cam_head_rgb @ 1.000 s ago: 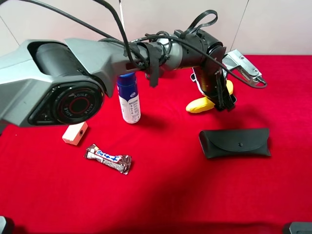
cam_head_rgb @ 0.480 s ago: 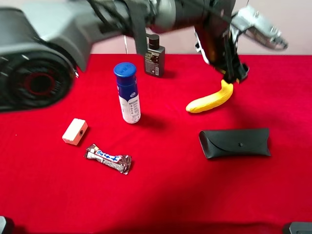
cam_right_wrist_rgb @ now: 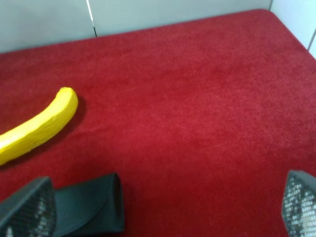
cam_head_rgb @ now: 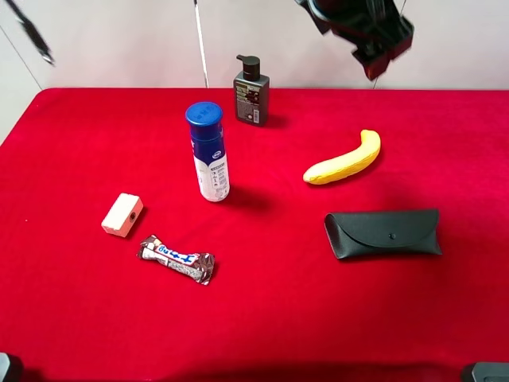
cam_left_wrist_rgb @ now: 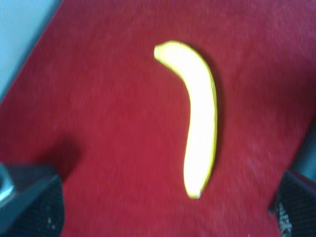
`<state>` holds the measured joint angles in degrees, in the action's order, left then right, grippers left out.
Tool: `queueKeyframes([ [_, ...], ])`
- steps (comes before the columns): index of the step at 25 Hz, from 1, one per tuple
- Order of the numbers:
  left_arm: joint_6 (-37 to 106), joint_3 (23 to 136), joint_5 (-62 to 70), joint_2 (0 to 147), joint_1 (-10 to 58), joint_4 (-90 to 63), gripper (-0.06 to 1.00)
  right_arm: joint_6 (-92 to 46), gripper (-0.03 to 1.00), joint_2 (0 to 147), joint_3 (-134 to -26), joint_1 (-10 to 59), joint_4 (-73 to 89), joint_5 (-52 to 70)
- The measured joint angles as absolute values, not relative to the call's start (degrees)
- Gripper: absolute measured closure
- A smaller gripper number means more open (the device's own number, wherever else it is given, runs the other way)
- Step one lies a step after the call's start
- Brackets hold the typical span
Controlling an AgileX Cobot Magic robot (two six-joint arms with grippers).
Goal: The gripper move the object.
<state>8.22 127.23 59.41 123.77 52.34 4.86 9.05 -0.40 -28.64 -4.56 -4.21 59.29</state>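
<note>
Left tool [cam_head_rgb: 374, 36] hanging wide open, empty, above banana [cam_head_rgb: 343, 160] lying near tabletop [cam_head_rgb: 262, 318] far-right edge; likely release done, next: clearing away

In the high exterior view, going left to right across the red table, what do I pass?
cream block → candy bar → blue-capped bottle → dark pump bottle → banana → black glasses case.

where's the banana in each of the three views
Exterior high: banana lies right of centre on the red cloth, behind the black case.
Left wrist: banana fills the middle of the picture, on the cloth.
Right wrist: banana at the picture's left edge, near the case.
Shared landmark: the black case.
</note>
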Motion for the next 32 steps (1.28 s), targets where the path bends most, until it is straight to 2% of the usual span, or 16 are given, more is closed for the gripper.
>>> queueKeyframes([
  [4,8.22,127.23,66.75,120.91,52.34,4.80,0.10,9.05,0.27,-0.40,-28.64,-4.56,-4.21,59.29],
  [12,8.17,121.06,66.92,114.27,52.34,4.88,0.10,9.05,0.27,-0.40,-28.64,-4.56,-4.21,59.29],
  [19,5.57,102.67,66.82,103.65,51.55,4.77,0.10,9.05,0.27,-0.40,-28.64,-4.56,-4.21,59.29],
  [32,1.89,67.81,66.74,75.43,43.42,4.88,0.10,9.05,0.27,-0.40,-28.64,-4.56,-4.21,59.29],
])
